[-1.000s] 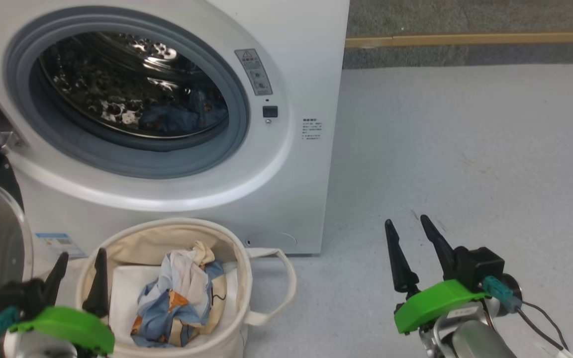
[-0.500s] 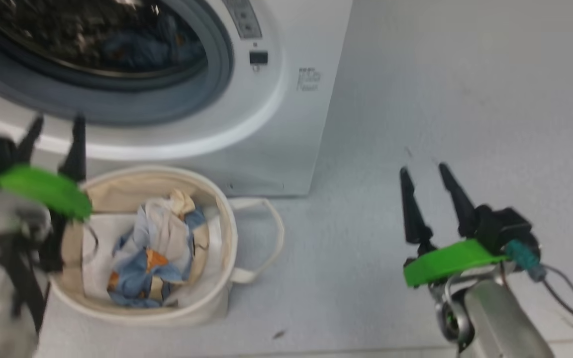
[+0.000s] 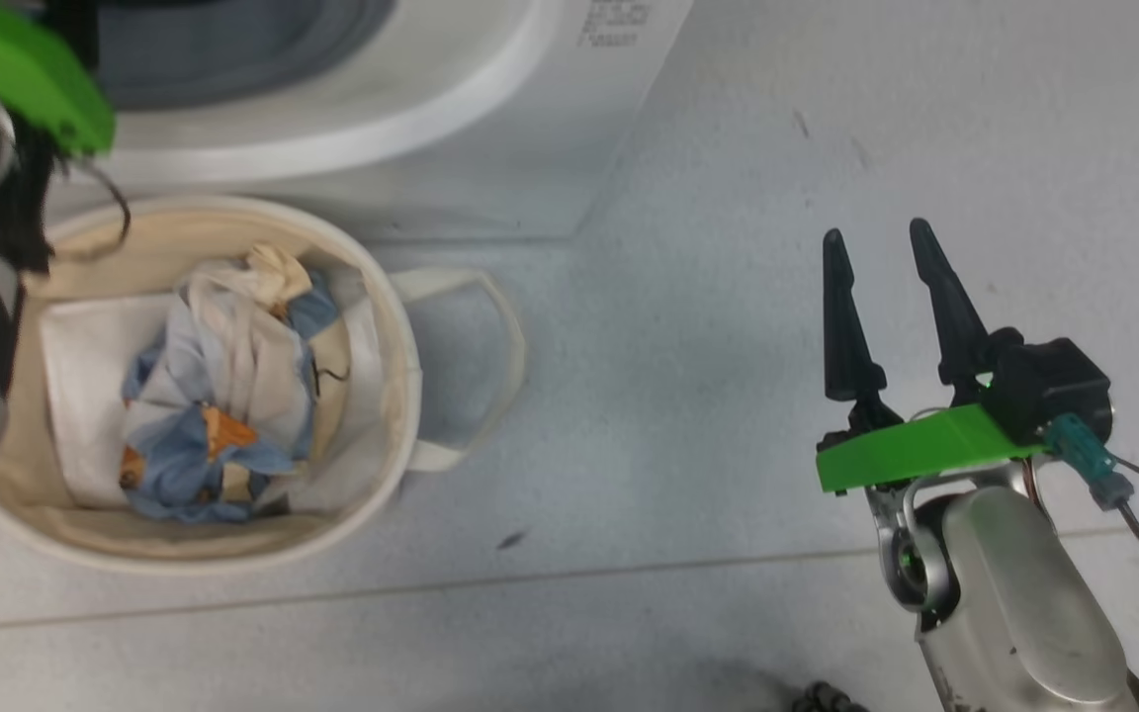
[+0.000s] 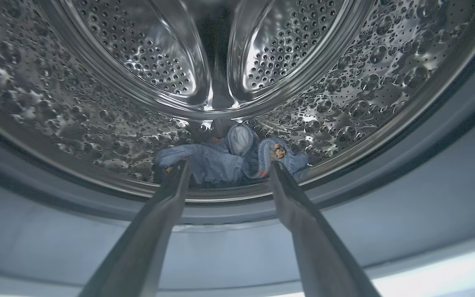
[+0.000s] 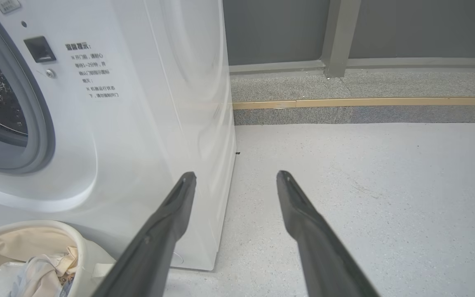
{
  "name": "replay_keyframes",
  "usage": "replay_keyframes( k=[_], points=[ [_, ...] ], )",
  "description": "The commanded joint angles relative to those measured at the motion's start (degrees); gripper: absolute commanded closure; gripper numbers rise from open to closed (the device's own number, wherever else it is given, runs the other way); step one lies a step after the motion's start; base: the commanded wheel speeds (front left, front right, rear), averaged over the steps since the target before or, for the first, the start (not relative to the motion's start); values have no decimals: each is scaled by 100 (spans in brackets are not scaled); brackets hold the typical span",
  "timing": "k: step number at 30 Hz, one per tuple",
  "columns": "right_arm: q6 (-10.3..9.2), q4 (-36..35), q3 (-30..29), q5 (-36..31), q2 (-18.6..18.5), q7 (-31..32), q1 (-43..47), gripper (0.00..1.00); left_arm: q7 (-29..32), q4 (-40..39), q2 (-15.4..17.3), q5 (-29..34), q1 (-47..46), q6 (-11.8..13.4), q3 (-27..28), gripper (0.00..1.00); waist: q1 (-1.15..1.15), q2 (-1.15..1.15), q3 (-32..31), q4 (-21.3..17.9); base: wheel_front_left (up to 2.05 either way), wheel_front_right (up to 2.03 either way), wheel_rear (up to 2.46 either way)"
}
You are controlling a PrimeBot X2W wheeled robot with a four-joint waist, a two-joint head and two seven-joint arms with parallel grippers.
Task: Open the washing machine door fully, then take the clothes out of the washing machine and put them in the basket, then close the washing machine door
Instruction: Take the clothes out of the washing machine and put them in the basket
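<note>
Two lots of clothes are recorded: a blue bundle [image 4: 212, 163] lies at the bottom of the perforated drum [image 4: 344, 107] of the washing machine [image 5: 159, 103], and a blue-and-cream heap [image 3: 204, 396] sits inside the basket [image 3: 401, 336], which stands on the floor [image 3: 688, 356] just in front of the machine. The left hand [image 4: 228, 165] is pointed into the drum mouth, its fingers apart and nothing gripped. The right hand [image 3: 874, 233] is held over bare floor — fingers likewise apart, empty.
</note>
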Motion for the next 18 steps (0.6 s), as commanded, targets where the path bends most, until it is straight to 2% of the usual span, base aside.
replay_keyframes(
  k=[1,8,9,18],
  points=[
    [5,-219,88,-72,60,-29,-84,0,133,-32,218,-120,-543,-31,-36,0,-1,0,397,-104,0,0,0],
    [5,-364,97,-140,61,-29,-221,0,1056,392,117,-569,-1697,-32,-693,0,-1,0,890,-143,0,0,0],
    [5,-391,108,-138,61,-29,-231,0,1355,483,148,-715,-1953,-32,-848,0,-1,0,999,-179,0,0,0],
    [5,-476,107,-142,62,-29,-151,0,2312,650,309,-1187,-2921,-32,-1372,0,-1,0,1343,-287,0,0,0]
  ],
)
